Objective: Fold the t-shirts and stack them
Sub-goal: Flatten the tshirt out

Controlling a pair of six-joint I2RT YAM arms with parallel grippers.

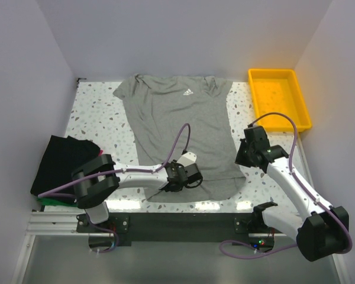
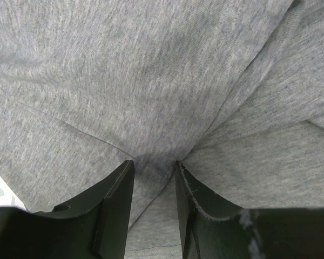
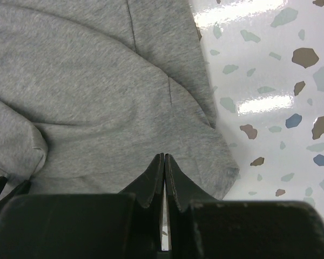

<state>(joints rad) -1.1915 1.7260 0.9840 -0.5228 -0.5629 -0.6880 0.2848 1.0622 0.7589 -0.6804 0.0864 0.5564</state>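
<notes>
At the far left edge of the surface point(image 1: 94, 112) we find a folded black t-shirt point(image 1: 62, 160) lying on a green t-shirt point(image 1: 46, 201), of which only a sliver shows, so the stack is already begun.

Next comes the left end effector point(image 1: 176, 180), down on the near hem of the grey t-shirt point(image 1: 177, 112). In its wrist view the fingers point(image 2: 116, 199) stand partly apart with a ridge of cloth between them. Creases run into the gap, so we judge that it is closing on a pinch of the grey fabric.

The shirt lies spread in the middle of the surface, logo up and collar at the far side. Over its near right corner the right end effector point(image 1: 241, 158) is closed with nothing in it. Beyond it, in the far right corner, sits the yellow tray point(image 1: 278, 100), apart from the shirt.

We take this as the start of the grey shirt's first fold. The next move calls for the right end effector to open and take the hem corner under it. Both could then lift the hem evenly and carry it toward the collar.
</notes>
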